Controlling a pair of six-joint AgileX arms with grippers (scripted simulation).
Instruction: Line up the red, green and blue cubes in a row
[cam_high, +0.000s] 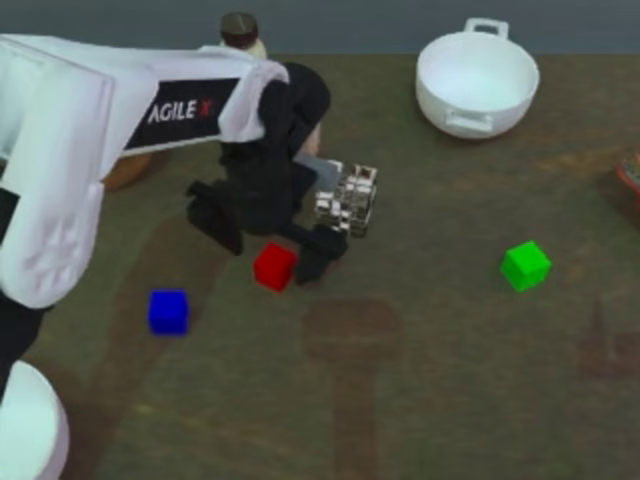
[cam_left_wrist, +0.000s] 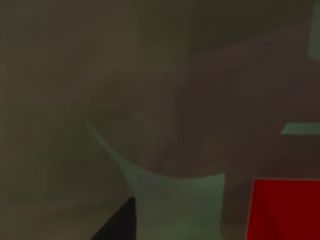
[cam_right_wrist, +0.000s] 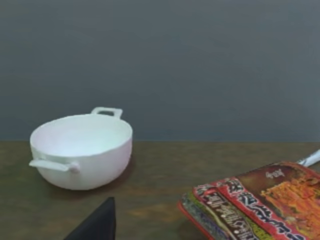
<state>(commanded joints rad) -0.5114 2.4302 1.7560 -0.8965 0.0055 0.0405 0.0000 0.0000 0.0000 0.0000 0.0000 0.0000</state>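
Left arm reaches in from the top view's left, over the middle of the table (cam_high: 430, 400). Left claw (cam_high: 272, 245) is down at the table with its two dark fingers spread open, one finger (cam_high: 216, 218) to the left of the red cube (cam_high: 274, 267) and the other just to its right; the cube sits at the mouth of the gap, and contact with either finger cannot be judged. Left wrist view is dim and close to the table: a corner of the red cube (cam_left_wrist: 285, 210) shows low in the frame, with a dark fingertip (cam_left_wrist: 117, 225) apart from it. Mirrored silver puzzle cube (cam_high: 347, 200) stands just behind and to the right of the claw, near the arm's wrist. Blue cube (cam_high: 168, 312) lies alone toward the table's left, forward of the red one and apart from it. Green cube (cam_high: 525, 266) lies well to the right, clear of everything. The three cubes are not in a line. White two-handled bowl (cam_high: 476, 80) sits at the far right of the table; right wrist view shows the same bowl (cam_right_wrist: 82, 150) with a printed food packet (cam_right_wrist: 260, 205) nearer the camera. Right claw: only a dark finger tip (cam_right_wrist: 97, 225) shows in its own wrist view, so whether it is open or closed cannot be told; the right arm itself is outside the top view.
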